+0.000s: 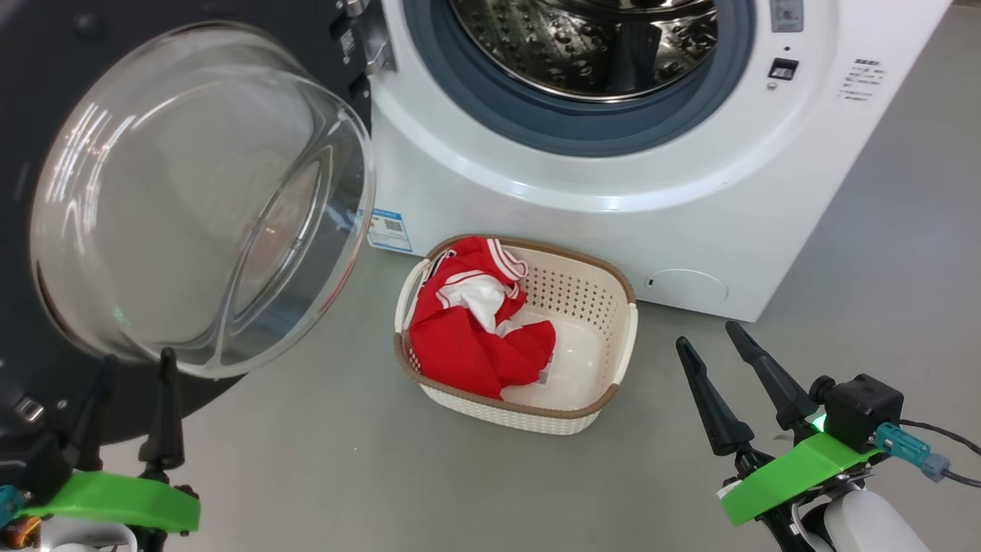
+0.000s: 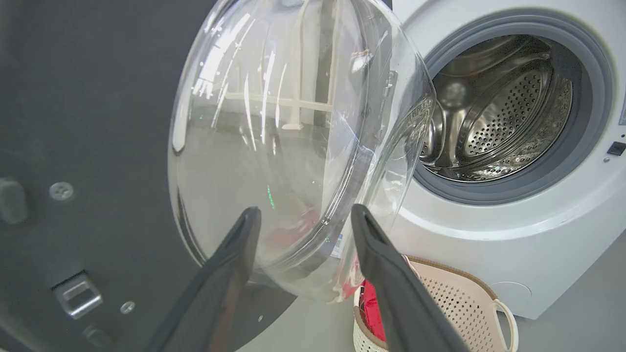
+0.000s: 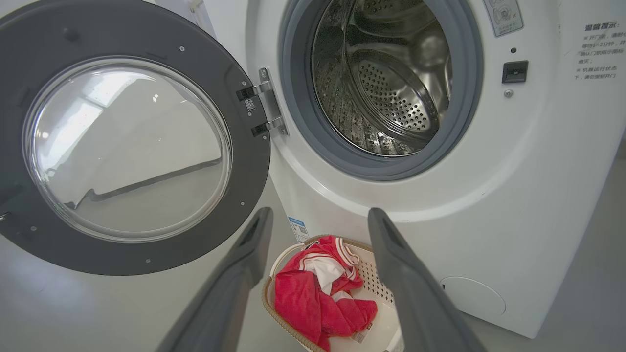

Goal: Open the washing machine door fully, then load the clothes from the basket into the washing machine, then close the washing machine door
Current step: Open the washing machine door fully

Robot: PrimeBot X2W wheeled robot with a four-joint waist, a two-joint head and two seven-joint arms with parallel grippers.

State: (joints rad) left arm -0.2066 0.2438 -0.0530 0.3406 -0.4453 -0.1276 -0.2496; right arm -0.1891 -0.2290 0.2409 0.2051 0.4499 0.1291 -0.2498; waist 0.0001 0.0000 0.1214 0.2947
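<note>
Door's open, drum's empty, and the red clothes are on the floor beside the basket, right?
No: the head view shows the red white-striped fabric clothes inside the cream-white perforated plastic basket, not on the floor. The round black glass-windowed door is open and the steel drum empty.

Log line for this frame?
door open | clothes in basket | drum empty | left pincer open | right pincer open

The left pincer (image 2: 304, 210) is held wide apart and empty just before the washing machine door (image 2: 274, 146); right of that door the washing machine (image 2: 513, 244) and the basket (image 2: 464, 298) are seen.
</note>
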